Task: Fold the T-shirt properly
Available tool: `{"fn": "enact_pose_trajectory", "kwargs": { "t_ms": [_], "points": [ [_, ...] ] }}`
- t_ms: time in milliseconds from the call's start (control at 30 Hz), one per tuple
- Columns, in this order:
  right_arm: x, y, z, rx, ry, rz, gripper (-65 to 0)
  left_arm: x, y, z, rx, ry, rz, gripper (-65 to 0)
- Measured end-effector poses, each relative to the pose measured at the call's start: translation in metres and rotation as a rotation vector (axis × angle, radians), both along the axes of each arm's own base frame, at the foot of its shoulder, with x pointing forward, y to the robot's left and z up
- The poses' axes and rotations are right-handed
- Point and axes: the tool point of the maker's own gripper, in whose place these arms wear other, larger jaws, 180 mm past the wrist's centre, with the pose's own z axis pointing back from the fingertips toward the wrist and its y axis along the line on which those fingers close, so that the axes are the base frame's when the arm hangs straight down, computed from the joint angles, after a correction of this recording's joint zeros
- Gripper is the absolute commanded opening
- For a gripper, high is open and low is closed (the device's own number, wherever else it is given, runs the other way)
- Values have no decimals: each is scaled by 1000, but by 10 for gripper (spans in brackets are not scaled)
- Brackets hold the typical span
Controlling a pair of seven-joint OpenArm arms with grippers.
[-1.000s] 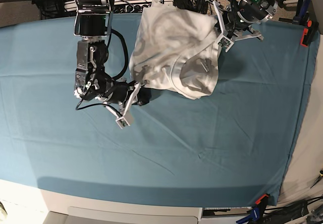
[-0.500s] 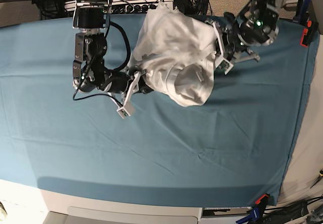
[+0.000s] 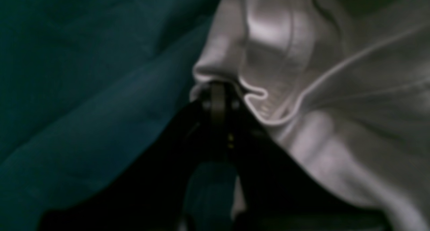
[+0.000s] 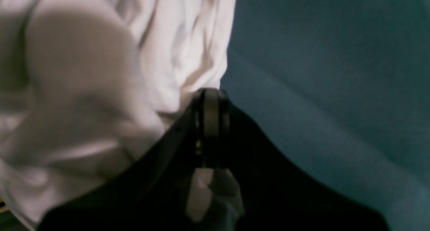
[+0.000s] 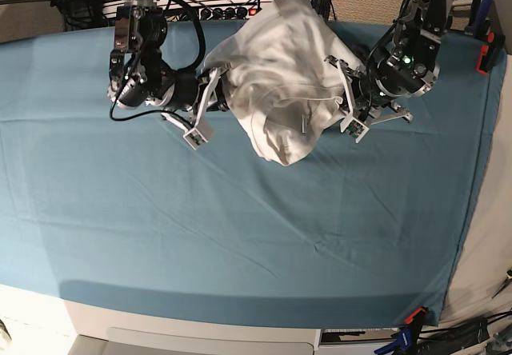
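Note:
The white T-shirt (image 5: 280, 75) hangs bunched and wrinkled between both grippers above the far middle of the teal table cloth (image 5: 240, 235). Its lowest fold droops to the cloth. My right gripper (image 5: 219, 80) is on the left of the base view, shut on the shirt's edge. In the right wrist view its tips (image 4: 210, 93) pinch white fabric (image 4: 100, 73). My left gripper (image 5: 334, 65) is on the right of the base view. Its tips (image 3: 218, 89) are shut on a stitched hem of the shirt (image 3: 336, 89).
Cables and a power strip (image 5: 216, 11) run along the far edge behind the shirt. An orange clamp (image 5: 482, 55) holds the cloth at the right edge, and another clamp (image 5: 412, 317) sits at the near right corner. A few creases mark the cloth.
My right gripper has moved toward the far edge with its shirt edge. The left gripper came slightly nearer and inward. The shirt has bunched tighter, and its hanging fold has shifted left.

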Motion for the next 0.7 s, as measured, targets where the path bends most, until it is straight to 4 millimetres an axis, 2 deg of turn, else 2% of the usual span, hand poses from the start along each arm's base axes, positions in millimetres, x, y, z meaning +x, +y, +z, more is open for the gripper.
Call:
{"fn": "enact_pose_trajectory", "kwargs": {
  "t_ms": [233,400,533,700],
  "points": [
    [-13,4,-4,32,27,-1,-650,23,-2,16,-12,-75,-1,-650],
    [-16,6,-5,44,33,-2,-650,42,9,11,24,-78,17,-650],
    [-16,5,-6,38,31,-4,-650,54,47,12,171,-91,69,-650],
    [-15,4,-6,29,24,-5,-650,37,111,11,288,-19,119,-650]
  ]
}}
